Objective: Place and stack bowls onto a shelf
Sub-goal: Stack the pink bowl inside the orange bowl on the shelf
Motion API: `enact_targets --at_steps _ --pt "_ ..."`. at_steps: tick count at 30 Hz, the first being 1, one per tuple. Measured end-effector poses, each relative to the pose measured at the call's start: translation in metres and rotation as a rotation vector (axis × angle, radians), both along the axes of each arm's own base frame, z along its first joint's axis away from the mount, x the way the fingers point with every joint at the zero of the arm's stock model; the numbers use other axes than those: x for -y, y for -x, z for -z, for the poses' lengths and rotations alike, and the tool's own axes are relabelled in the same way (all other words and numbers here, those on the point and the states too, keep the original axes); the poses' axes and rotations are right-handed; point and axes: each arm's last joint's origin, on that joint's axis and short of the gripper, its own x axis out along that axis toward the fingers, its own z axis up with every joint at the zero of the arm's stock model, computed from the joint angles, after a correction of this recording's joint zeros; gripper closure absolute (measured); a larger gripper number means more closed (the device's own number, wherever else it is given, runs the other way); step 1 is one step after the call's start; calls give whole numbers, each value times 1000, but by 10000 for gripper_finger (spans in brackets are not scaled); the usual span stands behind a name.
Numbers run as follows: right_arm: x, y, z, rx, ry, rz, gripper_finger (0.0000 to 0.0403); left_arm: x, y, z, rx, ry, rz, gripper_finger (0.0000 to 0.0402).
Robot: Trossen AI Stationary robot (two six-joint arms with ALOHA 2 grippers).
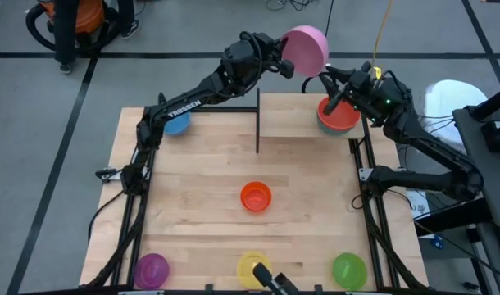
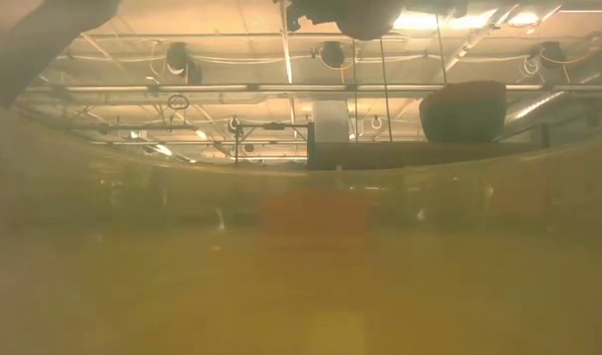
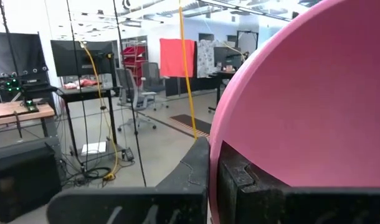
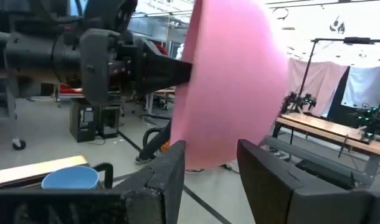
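**Pink bowl held aloft at the table's far edge**

The left gripper (image 1: pixel 289 65) held the pink bowl (image 1: pixel 306 49) by its rim, raised and tipped on edge above the far side of the table (image 1: pixel 201 164). The right gripper (image 1: pixel 330 97) hovered just beside it with fingers (image 4: pixel 168 171) parted, holding nothing, over the red bowl (image 1: pixel 340 115), which was nested in a teal one on the shelf (image 1: pixel 303 123). A blue bowl (image 1: pixel 177 123) sat far left; orange (image 1: pixel 256 197), purple (image 1: pixel 151 269), yellow (image 1: pixel 252 266) and green (image 1: pixel 348 269) bowls lay nearer.
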Motion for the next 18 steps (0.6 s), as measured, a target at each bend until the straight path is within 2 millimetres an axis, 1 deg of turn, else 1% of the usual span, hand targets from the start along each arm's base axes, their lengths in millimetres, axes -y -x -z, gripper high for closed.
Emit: enact_targets --at_steps 3,7,12,18 --pt "-2 -3 3 9 -2 -21 261 -2 1 1 -7 1 -5 398" --pt "-4 -6 0 50 7 -31 261 -4 1 0 1 2 -8 398" --pt "0 -12 2 54 12 89 261 -2 1 1 -1 5 -13 398" --pt "9 -23 8 42 4 176 261 3 -1 1 -8 7 -20 398"
